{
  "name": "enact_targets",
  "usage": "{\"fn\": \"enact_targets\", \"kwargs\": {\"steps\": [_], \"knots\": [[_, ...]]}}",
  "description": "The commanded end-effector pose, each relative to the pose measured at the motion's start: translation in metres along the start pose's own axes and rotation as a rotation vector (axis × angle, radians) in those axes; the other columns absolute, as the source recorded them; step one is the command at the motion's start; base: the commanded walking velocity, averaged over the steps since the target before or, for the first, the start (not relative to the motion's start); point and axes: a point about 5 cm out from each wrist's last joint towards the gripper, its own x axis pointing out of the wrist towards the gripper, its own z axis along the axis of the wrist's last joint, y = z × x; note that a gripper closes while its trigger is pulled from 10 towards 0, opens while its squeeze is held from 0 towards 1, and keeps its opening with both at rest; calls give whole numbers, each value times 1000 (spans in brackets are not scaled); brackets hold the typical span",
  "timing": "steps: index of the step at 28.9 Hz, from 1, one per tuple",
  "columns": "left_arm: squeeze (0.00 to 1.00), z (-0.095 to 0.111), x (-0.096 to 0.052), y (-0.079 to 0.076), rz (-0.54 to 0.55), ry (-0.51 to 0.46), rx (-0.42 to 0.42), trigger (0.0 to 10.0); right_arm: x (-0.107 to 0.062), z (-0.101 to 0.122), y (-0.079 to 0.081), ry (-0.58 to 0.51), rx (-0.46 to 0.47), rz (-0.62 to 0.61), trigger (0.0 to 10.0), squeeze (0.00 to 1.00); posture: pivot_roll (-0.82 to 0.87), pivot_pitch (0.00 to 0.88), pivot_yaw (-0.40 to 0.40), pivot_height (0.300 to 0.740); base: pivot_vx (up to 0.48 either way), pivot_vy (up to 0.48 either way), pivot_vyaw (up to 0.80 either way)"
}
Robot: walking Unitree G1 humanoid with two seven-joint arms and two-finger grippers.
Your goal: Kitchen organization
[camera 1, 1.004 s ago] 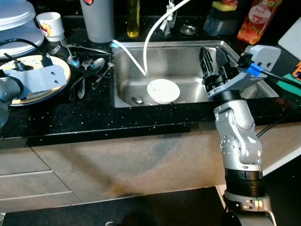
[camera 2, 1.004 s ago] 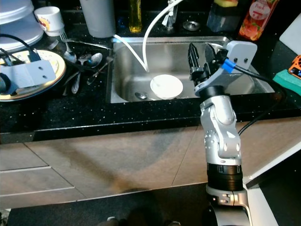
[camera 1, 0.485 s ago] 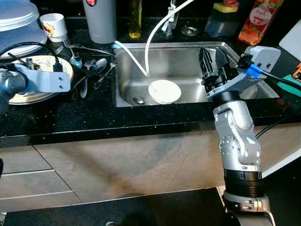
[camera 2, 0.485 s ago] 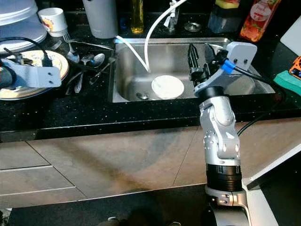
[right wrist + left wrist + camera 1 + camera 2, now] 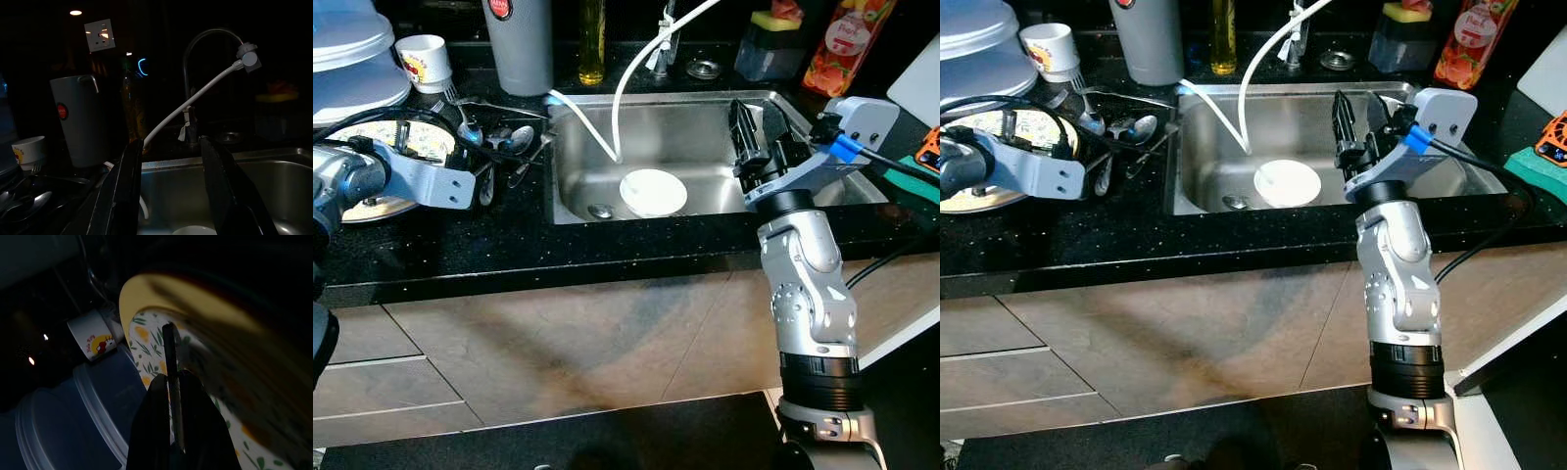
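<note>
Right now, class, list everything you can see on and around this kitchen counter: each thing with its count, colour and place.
sink: one, steel, set in black counter
bowl: one, white, in sink
hose: one, white, curving into sink
patterned plate: one, yellow-rimmed, counter left
spoons and forks: several, silver, between plate and sink
cup: one, white, back left
jug: one, grey, behind sink
oil bottle: one, yellow, behind sink
juice bottle: one, orange-red, back right
left gripper: over plate, shut on thin utensil
right gripper: open, above sink
</note>
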Motion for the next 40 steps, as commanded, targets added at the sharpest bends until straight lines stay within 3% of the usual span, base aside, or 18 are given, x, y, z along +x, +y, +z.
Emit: {"fn": "enact_targets", "kwargs": {"steps": [1,4,11,12,14,15,17,19,20,22,27,30,31,33,34,35,39,40], "knots": [[0,17,11,-30,-120,-54,31,0,-2,0,-1,5,5,-7,10000,0,160,121,-19,740,0,0,0],[0,14,9,-26,-98,-51,28,0,-1,0,-2,6,4,-9,10000,0,160,122,-21,740,0,0,0],[0,3,-2,25,175,15,50,0,0,0,-3,7,4,-6,10000,0,164,121,-31,740,0,0,0],[0,4,-7,47,290,20,65,10000,0,0,-3,7,4,-4,10000,0,167,119,-35,740,0,0,0],[0,6,-12,63,383,19,72,10000,1,0,-2,8,5,-3,10000,0,167,120,-37,740,0,0,0],[0,21,-25,99,584,-59,46,10000,2,-1,-2,8,6,2,10000,0,167,117,-37,740,0,0,0],[0,26,-30,108,640,-93,23,10000,3,-1,-1,8,7,3,10000,0,167,117,-37,740,0,0,0],[0,61,-49,135,788,-401,-193,10000,3,0,-2,5,7,2,10000,0,159,116,-39,740,0,0,0],[0,66,-52,139,811,-456,-255,10000,3,0,-2,5,6,2,10000,0,159,116,-39,740,0,0,0],[0,88,-64,153,839,-701,-544,10000,4,0,-3,7,1,0,10000,0,155,116,-46,740,0,0,0],[0,108,-67,160,694,-1041,-1075,10000,4,3,-4,-2,-9,-2,10000,0,139,112,-39,740,0,0,0],[0,121,-38,146,418,-1040,-1446,10000,3,5,-6,-5,-16,-12,10000,0,130,121,-35,740,0,0,0],[0,121,-38,146,418,-1040,-1446,10000,3,5,-6,-5,-16,-12,10000,0,130,121,-35,740,0,0,0],[75,129,-12,121,278,-865,-1489,10000,2,5,-7,-2,-21,-14,10000,0,127,124,-33,740,0,0,0],[922,133,-5,110,186,-833,-1527,10000,1,5,-7,-2,-22,-15,10000,0,127,125,-30,740,0,0,0],[1000,134,-1,102,135,-812,-1551,10000,1,5,-8,-2,-23,-15,10000,0,127,127,-29,740,0,0,0],[1000,133,-2,95,-1,-862,-1601,10000,0,4,-9,1,-23,-23,10000,0,131,128,-26,740,0,0,0],[871,132,-4,96,-15,-873,-1607,10000,0,4,-9,1,-23,-24,10000,0,131,128,-26,740,0,0,0]]}}
